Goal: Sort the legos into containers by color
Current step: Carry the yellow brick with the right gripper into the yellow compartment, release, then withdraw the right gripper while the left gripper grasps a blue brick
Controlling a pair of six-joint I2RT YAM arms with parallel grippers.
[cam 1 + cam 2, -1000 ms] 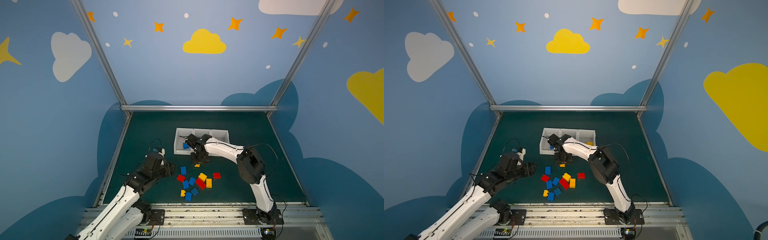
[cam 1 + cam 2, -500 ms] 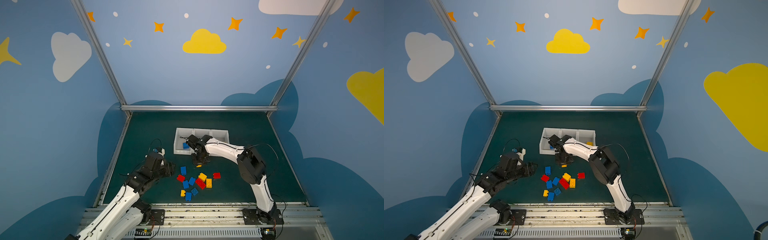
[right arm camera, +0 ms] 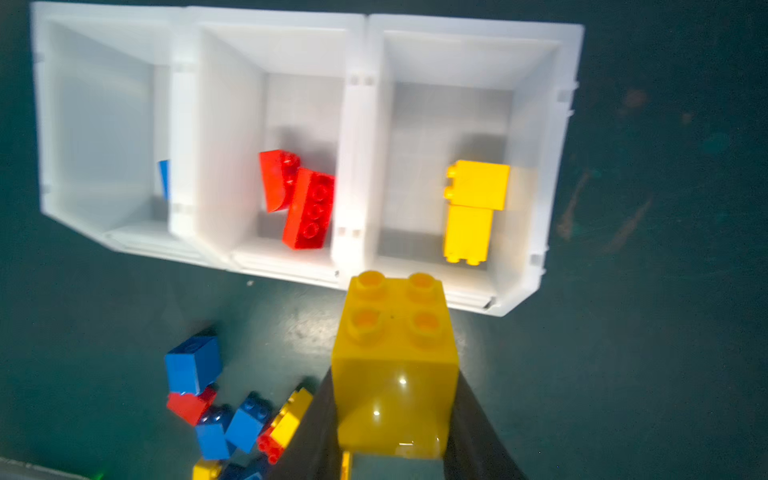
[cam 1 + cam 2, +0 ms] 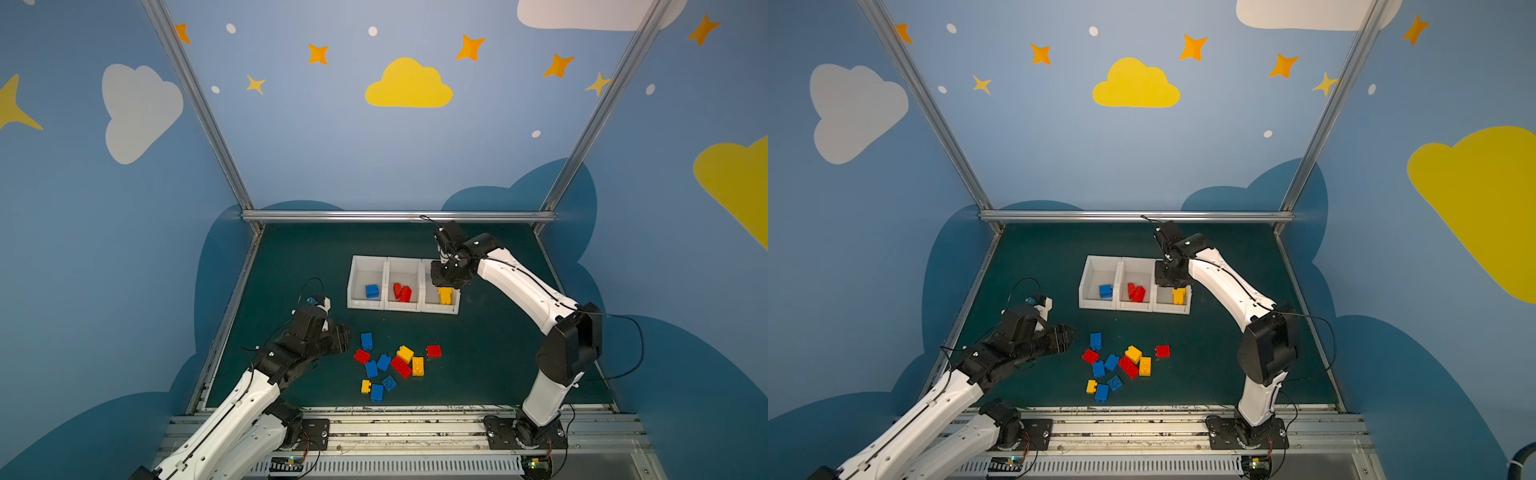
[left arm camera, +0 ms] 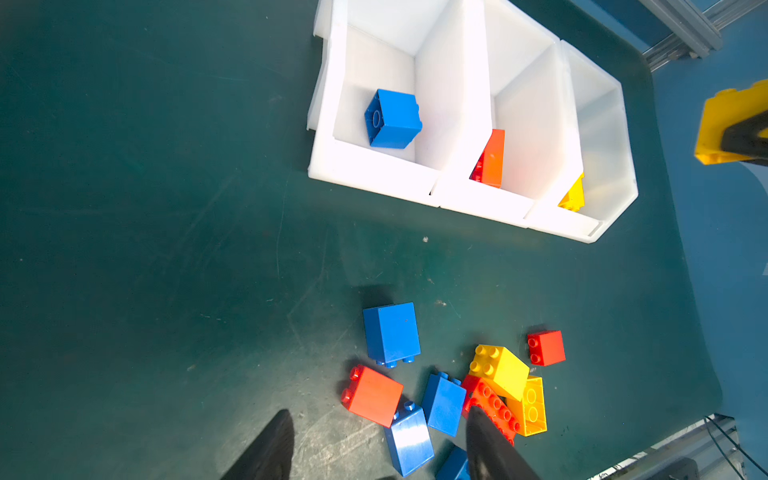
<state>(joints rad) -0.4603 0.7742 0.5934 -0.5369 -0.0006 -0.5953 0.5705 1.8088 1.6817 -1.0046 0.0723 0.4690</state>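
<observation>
My right gripper (image 3: pixel 395 374) is shut on a square yellow lego (image 3: pixel 395 357) and hangs over the right-hand bin of the three white containers (image 4: pixel 368 307) (image 3: pixel 266 266). In both top views its black body (image 4: pixel 451 274) (image 4: pixel 1173 274) hides the held brick. That bin holds two yellow legos (image 4: pixel 444 296) (image 3: pixel 473 208). Two red legos (image 4: pixel 402 292) lie in the middle bin and one blue lego (image 4: pixel 372 291) (image 5: pixel 392 120) in the left bin. My left gripper (image 4: pixel 345 336) (image 5: pixel 378 415) is open and empty, held well above the mat at the left of the loose pile (image 4: pixel 392 365).
The pile on the green mat (image 4: pixel 291 270) holds several blue, red and yellow bricks, with one red brick (image 4: pixel 433 351) apart on its right. A metal rail (image 4: pixel 395 216) bounds the back, and the blue walls close in both sides.
My right gripper has shut on a yellow lego in front of the bins, lifted it and carried it right, over the right-hand bin. The left arm has not moved.
</observation>
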